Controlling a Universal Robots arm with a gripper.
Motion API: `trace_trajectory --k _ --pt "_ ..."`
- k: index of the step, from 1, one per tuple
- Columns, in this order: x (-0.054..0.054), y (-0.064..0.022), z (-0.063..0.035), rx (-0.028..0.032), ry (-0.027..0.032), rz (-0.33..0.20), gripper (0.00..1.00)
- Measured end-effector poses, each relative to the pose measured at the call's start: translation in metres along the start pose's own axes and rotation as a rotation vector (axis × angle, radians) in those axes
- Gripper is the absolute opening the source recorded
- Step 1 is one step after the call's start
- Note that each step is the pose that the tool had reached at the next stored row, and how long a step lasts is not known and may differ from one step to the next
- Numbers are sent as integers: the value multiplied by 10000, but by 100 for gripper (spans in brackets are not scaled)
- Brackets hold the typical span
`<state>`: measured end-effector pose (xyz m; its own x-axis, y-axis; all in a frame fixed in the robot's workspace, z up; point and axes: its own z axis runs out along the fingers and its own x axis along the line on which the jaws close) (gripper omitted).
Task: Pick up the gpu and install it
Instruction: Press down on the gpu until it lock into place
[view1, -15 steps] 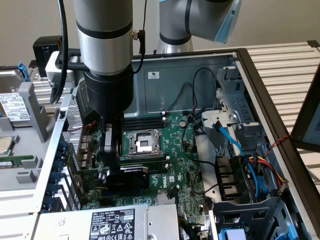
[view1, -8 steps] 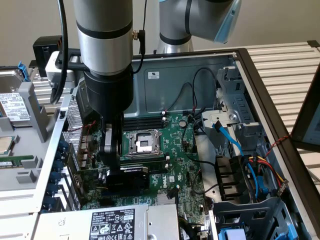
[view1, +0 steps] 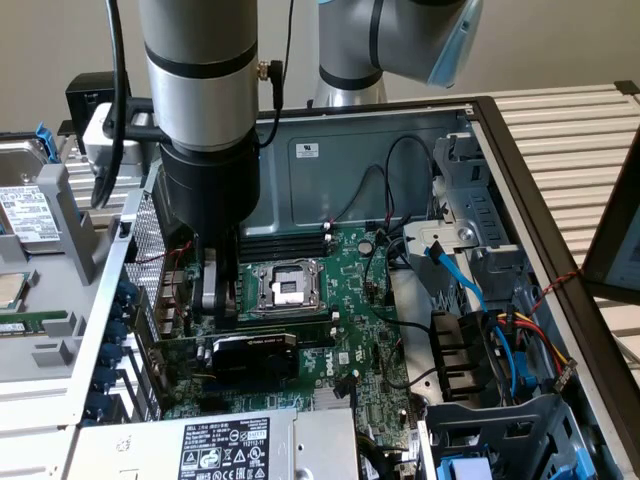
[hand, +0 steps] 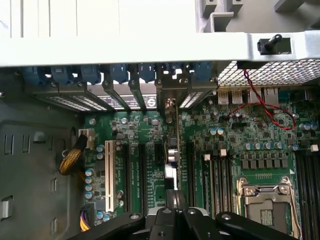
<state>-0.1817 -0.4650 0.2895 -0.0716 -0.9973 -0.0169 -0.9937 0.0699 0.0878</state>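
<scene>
At the near edge of the exterior view, the grey power supply (view1: 215, 445) carries a black sticker crowded with certification marks, its print too small to read. Just behind it the gpu (view1: 252, 355) stands upright on the motherboard (view1: 360, 330), black shroud facing the camera, apparently in or at an expansion slot; whether it is fully seated cannot be told. The gripper (view1: 222, 305) hangs directly above it, jaws closed, seemingly on the card's top edge. In the wrist view the gpu (hand: 176, 145) appears edge-on as a thin line running from the gripper (hand: 172, 212) to the rear brackets. Judged from this, the card is light and rigid but delicate: the board edge suits a pinch, the fan and components do not. Beyond lie the CPU socket (view1: 285, 288) and black RAM slots (view1: 285, 240). White lettering on the board near the card may be a Dell logo
</scene>
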Motion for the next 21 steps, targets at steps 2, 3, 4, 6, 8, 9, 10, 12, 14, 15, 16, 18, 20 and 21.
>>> trace_trajectory --k 2,3,4,6,8,9,10,12,14,15,16,18,20,21 --pt "-3 47 15 32 2 0 11" --pt "-6 67 27 67 3 0 11" --pt "-9 82 35 121 3 -1 11" --pt "-16 105 42 293 12 -3 11" --pt "-24 126 56 450 11 -7 11" --pt "-30 141 66 483 12 -7 11" --pt "-35 155 81 506 12 -7 11" --pt "-42 160 115 514 13 -6 11" --pt "-57 161 151 515 14 -6 11" --pt "-63 163 162 515 15 -4 11" --pt "-64 170 168 516 14 -4 11" --pt "-66 181 180 516 15 -3 11" --pt "-70 189 200 517 18 -2 11" --pt "-72 192 212 516 20 -2 11"
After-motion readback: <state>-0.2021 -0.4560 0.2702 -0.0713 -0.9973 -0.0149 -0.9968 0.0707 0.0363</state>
